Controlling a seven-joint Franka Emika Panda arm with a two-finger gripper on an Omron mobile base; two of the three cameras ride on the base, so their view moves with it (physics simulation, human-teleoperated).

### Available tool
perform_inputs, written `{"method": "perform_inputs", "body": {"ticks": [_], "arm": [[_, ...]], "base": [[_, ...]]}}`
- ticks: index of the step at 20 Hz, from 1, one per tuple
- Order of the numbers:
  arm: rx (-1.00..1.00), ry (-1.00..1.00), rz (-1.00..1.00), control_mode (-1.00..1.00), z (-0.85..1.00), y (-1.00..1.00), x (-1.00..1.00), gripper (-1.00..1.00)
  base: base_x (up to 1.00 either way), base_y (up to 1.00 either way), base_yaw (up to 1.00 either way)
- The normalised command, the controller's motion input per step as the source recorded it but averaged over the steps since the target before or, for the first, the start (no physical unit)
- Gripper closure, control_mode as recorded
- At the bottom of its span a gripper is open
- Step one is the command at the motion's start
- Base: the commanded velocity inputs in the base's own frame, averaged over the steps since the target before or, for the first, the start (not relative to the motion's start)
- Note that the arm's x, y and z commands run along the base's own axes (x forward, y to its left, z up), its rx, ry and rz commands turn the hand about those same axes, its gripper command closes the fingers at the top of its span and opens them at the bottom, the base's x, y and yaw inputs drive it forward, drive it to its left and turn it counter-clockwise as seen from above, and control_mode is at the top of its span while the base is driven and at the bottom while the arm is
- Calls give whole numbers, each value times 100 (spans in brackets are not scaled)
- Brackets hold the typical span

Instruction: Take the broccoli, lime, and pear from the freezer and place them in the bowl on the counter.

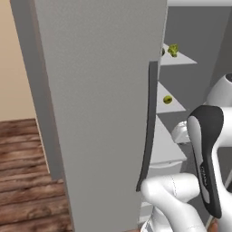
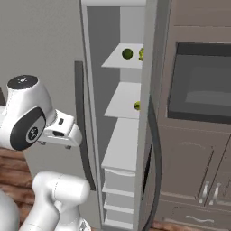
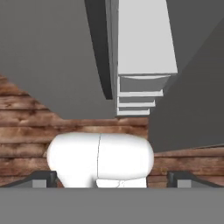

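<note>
freezer (image 1: 99, 113): flat matte grey door, long dark curved handle (image 1: 147, 131) | shelves (image 2: 124, 144): smooth pale slabs | broccoli (image 1: 173, 49): bumpy yellow-green | tool (image 3: 112, 178): fingers apart, empty

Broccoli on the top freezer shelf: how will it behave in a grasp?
The broccoli looks small and bumpy, so probably light with uneven contact for the fingers. Its lumpy shape likely won't roll far. It sits near the shelf edge, so a nudge might knock it off.

I see a brown plank floor (image 3: 26, 127) spread beneath my hand, a beige wall (image 1: 13, 72) off to its left, and greyish-taupe cabinets (image 2: 189, 171) framing a built-in oven (image 2: 200, 85) to its right.
</note>
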Motion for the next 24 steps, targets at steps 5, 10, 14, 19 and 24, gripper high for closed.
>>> {"method": "perform_inputs", "body": {"ticks": [5,10,14,19,24], "arm": [[0,0,0,100,0,0,0,-100],[0,0,0,100,0,0,0,-100],[0,0,0,100,0,0,0,-100],[0,0,0,100,0,0,0,-100],[0,0,0,100,0,0,0,-100]], "base": [[32,-39,0],[53,-32,0],[63,-24,0],[44,-50,0],[12,-73,2]]}}
